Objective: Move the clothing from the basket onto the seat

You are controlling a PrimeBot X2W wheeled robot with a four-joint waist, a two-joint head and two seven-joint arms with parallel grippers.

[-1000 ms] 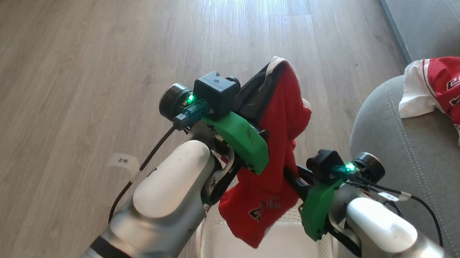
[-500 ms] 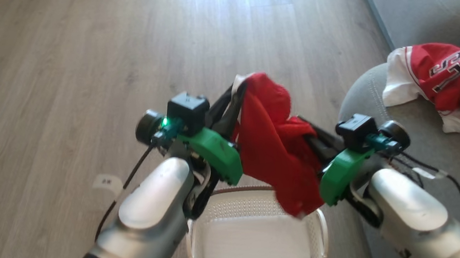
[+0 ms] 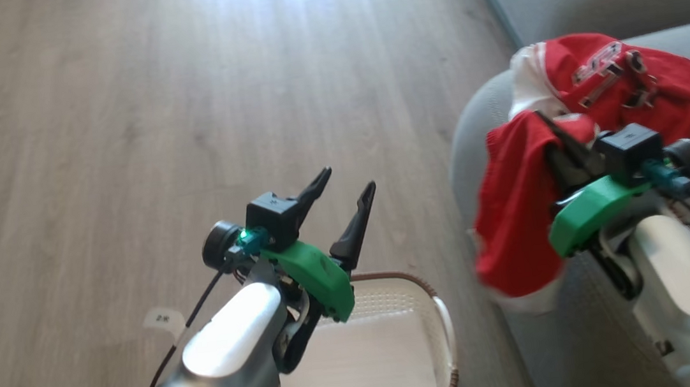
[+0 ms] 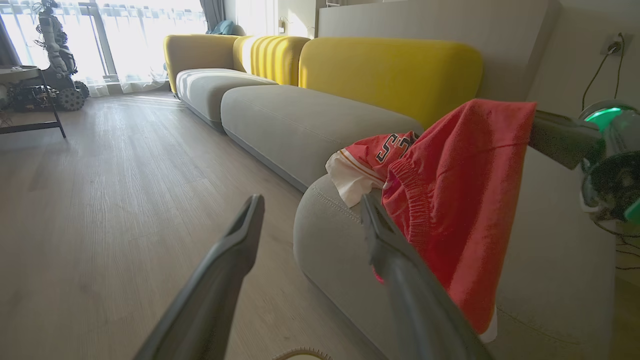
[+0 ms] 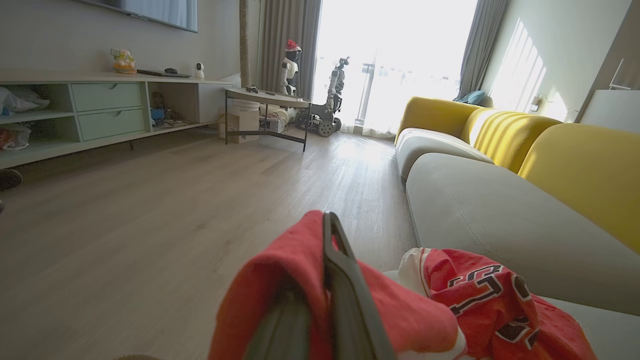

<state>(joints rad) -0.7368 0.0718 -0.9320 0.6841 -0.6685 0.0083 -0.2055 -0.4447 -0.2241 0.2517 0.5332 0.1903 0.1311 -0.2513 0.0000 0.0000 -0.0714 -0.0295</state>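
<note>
Since half a second ago the red shorts (image 3: 515, 227) have come out of the left gripper (image 3: 348, 179) and travelled right, off the basket (image 3: 444, 317) to the edge of the seat (image 3: 475, 116); the head camera has swung right as well. Only the right gripper (image 3: 548, 126) has them now, its two dark fingers pressed together on the upper fold. From there the cloth hangs down across the rounded left end of the grey cushion. Whether it already rests on the cushion I cannot tell. Just beyond the shorts the jersey (image 3: 627, 74) lies crumpled on top of the seat, close to that same edge, its white trim meeting the shorts in the head view. To the left, the left gripper has its fingers spread wide, with the wooden floor (image 3: 119, 114) showing between them, above the far left rim of the basket. That basket stands on the floor just left of the seat, its white bottom showing. Yellow backrests (image 4: 390, 70) line the sofa's far side.
</note>
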